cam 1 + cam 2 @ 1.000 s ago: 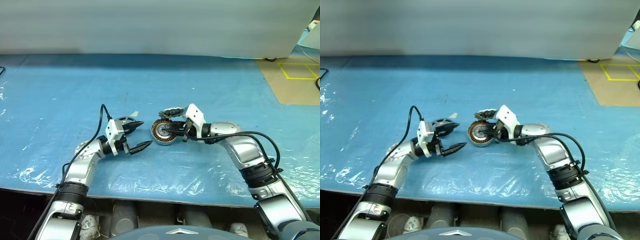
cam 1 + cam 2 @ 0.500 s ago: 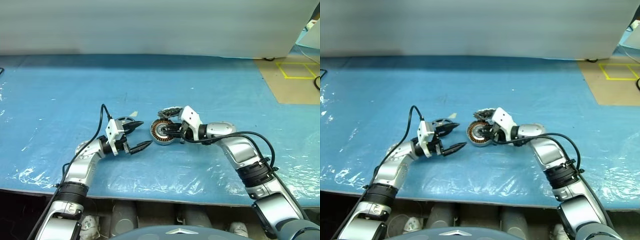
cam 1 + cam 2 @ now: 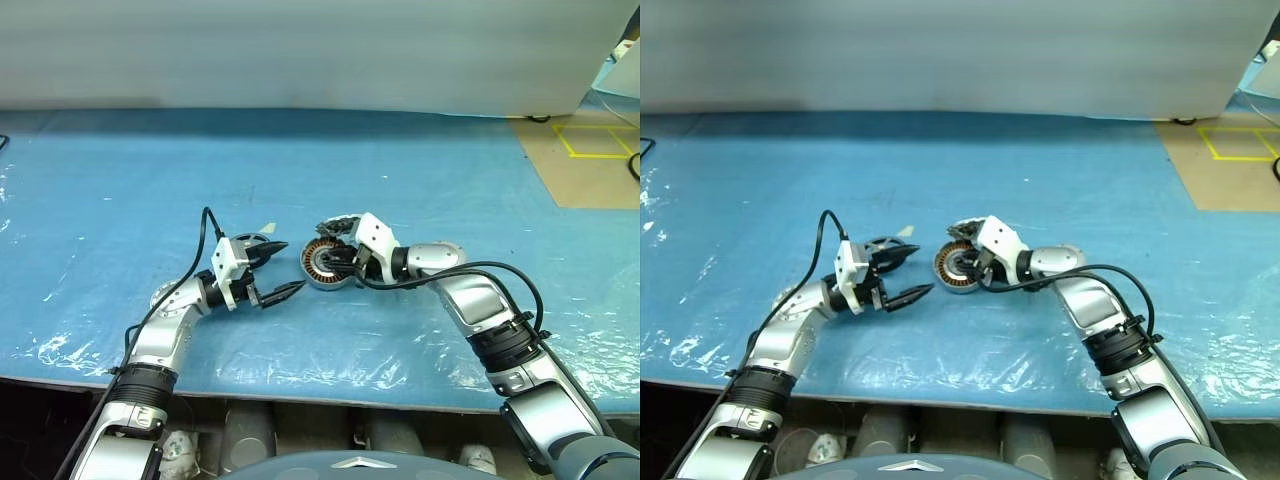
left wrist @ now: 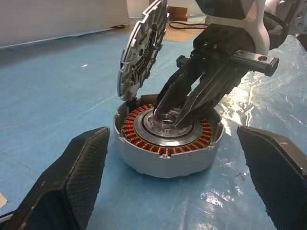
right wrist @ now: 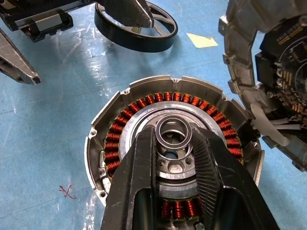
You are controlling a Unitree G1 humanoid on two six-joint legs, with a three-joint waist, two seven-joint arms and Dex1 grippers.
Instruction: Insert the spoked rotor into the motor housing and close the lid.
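Note:
The motor housing (image 3: pixel 318 266), a round ring with copper windings (image 5: pixel 125 117), lies flat in the middle of the blue table. My right gripper (image 5: pixel 173 136) reaches down into it, its fingers closed on either side of the central hub. The lid (image 4: pixel 141 52) stands tilted up on edge at the housing's far side, its inner face showing. The spoked rotor (image 3: pixel 250 241), a dark-rimmed ring with spokes (image 5: pixel 124 43), lies flat to the housing's left. My left gripper (image 3: pixel 290 267) hovers between rotor and housing, open wide and empty.
A blue plastic sheet (image 3: pixel 120 190) covers the table and is wrinkled near the front edge. A small pale tag (image 5: pixel 201 40) lies beyond the rotor. At the far right is tan floor with yellow tape (image 3: pixel 590 140).
My right wrist has rolled a little and its hand has edged leftward over the housing. The housing, lid, rotor and left arm have stayed where they were.

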